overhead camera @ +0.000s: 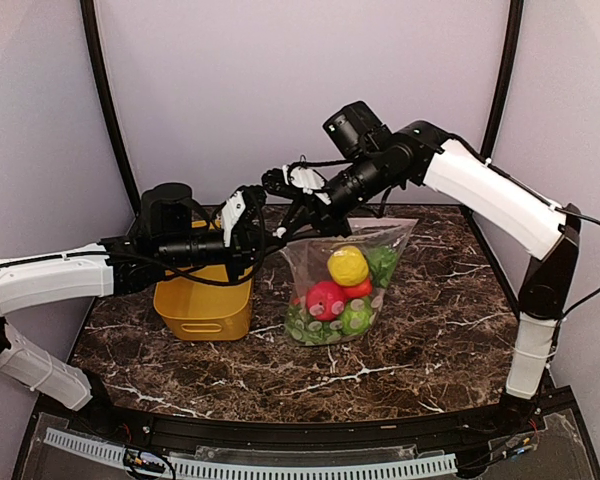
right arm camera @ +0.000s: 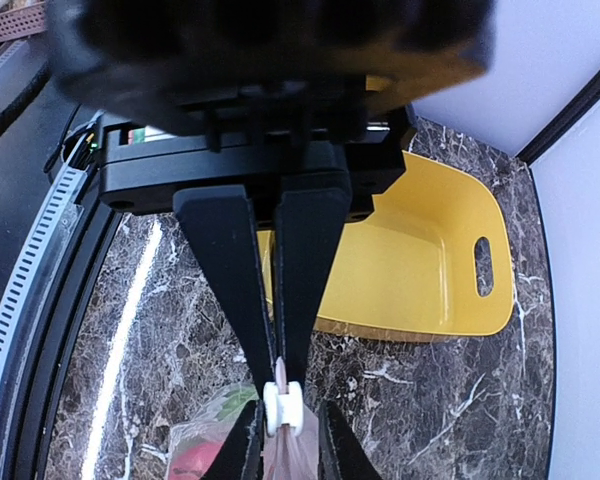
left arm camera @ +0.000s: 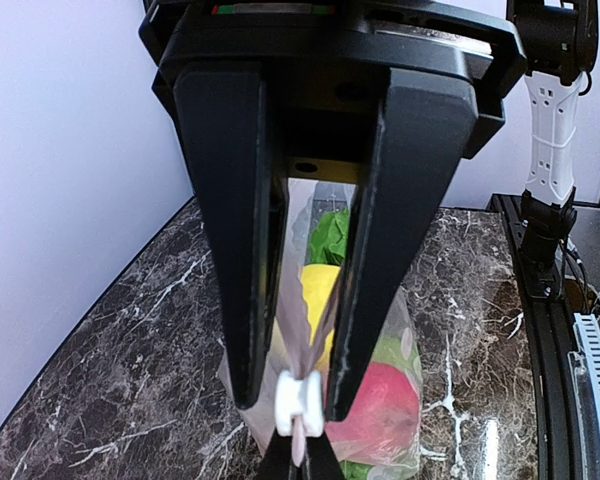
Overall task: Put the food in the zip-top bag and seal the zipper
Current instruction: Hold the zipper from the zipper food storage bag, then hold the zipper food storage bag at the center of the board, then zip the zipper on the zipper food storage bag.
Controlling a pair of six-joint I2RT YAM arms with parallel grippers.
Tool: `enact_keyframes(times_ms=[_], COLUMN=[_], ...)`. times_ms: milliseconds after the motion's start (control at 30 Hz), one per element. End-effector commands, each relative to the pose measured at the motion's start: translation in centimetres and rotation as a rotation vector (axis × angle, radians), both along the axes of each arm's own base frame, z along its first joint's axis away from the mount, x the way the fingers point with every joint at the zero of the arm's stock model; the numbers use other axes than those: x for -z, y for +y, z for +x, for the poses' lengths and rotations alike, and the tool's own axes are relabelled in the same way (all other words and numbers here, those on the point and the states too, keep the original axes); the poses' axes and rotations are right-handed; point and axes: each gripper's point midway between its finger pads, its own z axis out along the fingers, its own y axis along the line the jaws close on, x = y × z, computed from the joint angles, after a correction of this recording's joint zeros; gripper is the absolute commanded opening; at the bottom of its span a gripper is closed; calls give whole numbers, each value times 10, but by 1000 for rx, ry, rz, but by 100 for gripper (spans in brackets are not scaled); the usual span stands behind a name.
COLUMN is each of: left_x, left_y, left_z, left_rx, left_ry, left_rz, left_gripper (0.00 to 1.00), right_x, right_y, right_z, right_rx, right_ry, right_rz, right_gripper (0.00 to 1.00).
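At the centre of the overhead view, a clear, crinkly plastic zip-top bag (overhead camera: 302, 270) is held upright over a dark, white-veined marble bench (overhead camera: 430, 350), its lower part bulging with the food. Inside it, a glossy yellow toy lemon (overhead camera: 347, 266) is seen uppermost. A red toy apple (overhead camera: 325, 300) is placed below and left of the lemon, a round green toy fruit (overhead camera: 358, 318) at lower right, and leafy toy greens (overhead camera: 383, 262) to the lemon's right. All the food that can be seen is contained in the bag.

The whitish zipper (left arm camera: 298, 405) is carried along the bag's top edge, and its end is shown as a small white nub low in the middle of both wrist views. At the bag's upper left corner, the black left end effector (overhead camera: 263, 238) is clenched on that end of the zipper. The black right end effector (overhead camera: 292, 222) is positioned from the upper right, tip to tip with the left one. Its fingers are set narrowly apart astride the top edge just behind the nub, and whether the film is actually pressed cannot be told.

A yellow plastic basket (overhead camera: 202, 310) is stood on the bench just left of the bag, partly covered by the left arm.
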Motion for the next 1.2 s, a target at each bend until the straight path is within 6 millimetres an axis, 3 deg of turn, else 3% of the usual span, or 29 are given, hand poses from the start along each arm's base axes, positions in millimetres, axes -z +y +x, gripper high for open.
enact_keyframes(times_ms=[0,267,433,700,1167], left_x=[-18,-13,-10,-5,8], left_y=[0,0,2,12,16], left_z=[-2,0,2,10,17], left_rx=[11,6,-9,-86,-123], left_ry=[-29,-22,-25,-45,-28], left_rz=[-25,-16,-2,11,46], left_gripper=[1,1,1,1,1], right_x=[1,-6,-7,8,9], right_y=[5,3,-11,-55,-129], right_z=[-1,1,9,30,54], right_rx=[3,23,80,188,349], right_ry=[-1,-9,-62,-52,-55], right_rz=[-7,-7,-56,-141,-182], right_gripper=[16,3,0,1,4])
